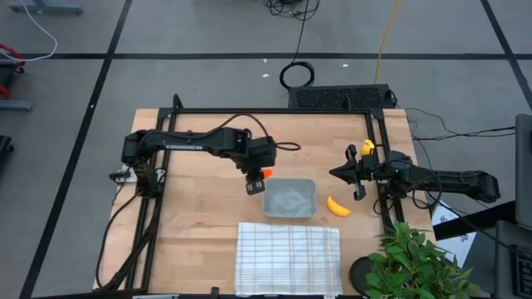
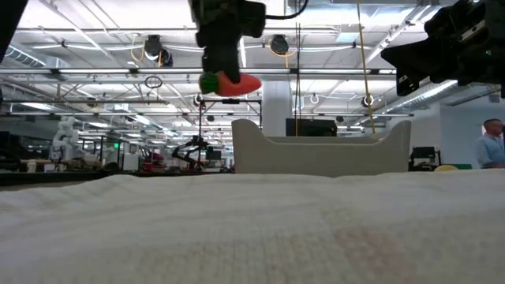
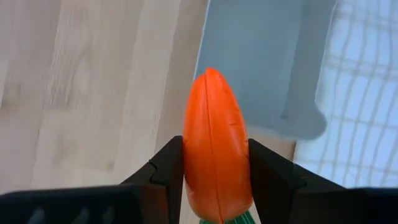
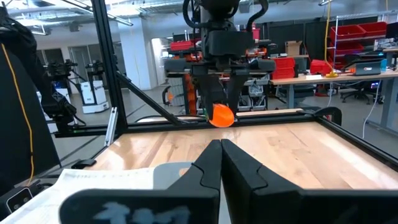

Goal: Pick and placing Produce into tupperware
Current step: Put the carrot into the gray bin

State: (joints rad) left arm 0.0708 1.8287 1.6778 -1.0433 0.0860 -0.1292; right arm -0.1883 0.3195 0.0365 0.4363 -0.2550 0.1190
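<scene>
The left gripper (image 1: pixel 259 178) is closed on the carrot (image 1: pixel 266 173) and holds it in the air, just at the 9 o'clock edge of the tupperware (image 1: pixel 290 198). In the left wrist view the two fingers (image 3: pixel 166 167) press both sides of the carrot (image 3: pixel 215 144), and its tip points toward the tupperware (image 3: pixel 261 59). The right gripper (image 1: pixel 359 172) waits at 2 o'clock from the tupperware, with its fingers closed together and holding nothing. The banana (image 1: pixel 337 207) lies on the table (image 1: pixel 199 216) at 3 o'clock, just beside the tupperware. The small yellow fruit (image 1: pixel 367 149) is at 2 o'clock, close to the right arm. The cloth (image 1: pixel 288 257) lies at 6 o'clock.
</scene>
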